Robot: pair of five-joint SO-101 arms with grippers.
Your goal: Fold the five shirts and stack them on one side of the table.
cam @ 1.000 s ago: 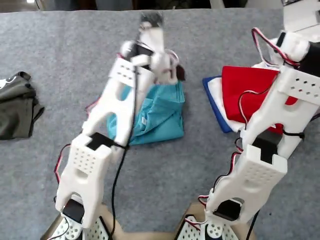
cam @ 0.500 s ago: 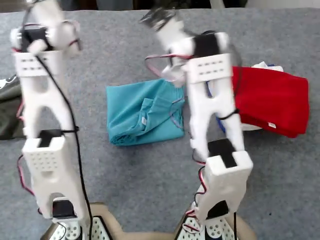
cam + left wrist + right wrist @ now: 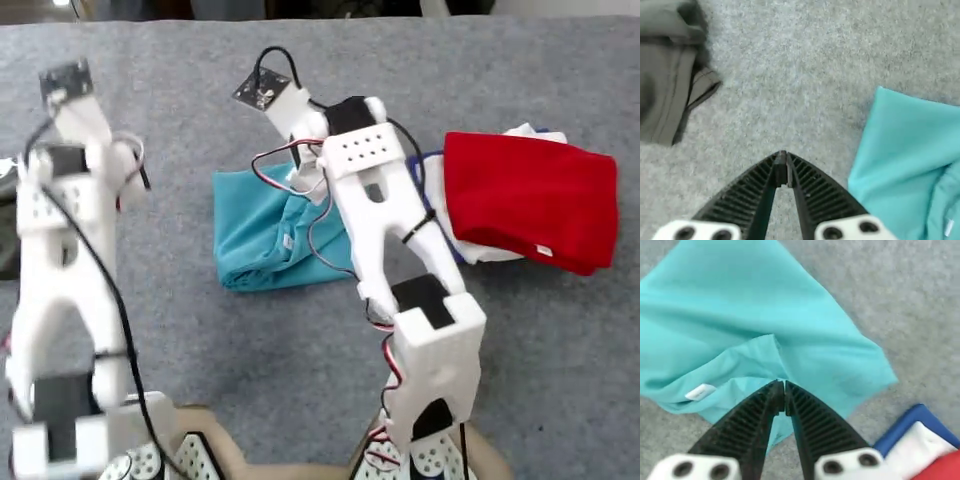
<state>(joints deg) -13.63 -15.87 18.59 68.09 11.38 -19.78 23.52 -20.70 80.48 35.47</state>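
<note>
While the grey surface (image 3: 500, 80) spanned the high view, a red shirt (image 3: 530, 200) topped the folded stack at centre right. The teal shirt (image 3: 255, 235) lay loosely folded at centre, one flap raised. A crumpled olive shirt (image 3: 665, 75) sat well apart from it across bare surface. The right claw (image 3: 780, 390) hung over the teal shirt, pressed together. The left claw (image 3: 782, 167), also pressed together and empty, hung between the olive and teal shirts. Grabbing a single layer would likely unfold the teal shirt during the carry to the stack.
</note>
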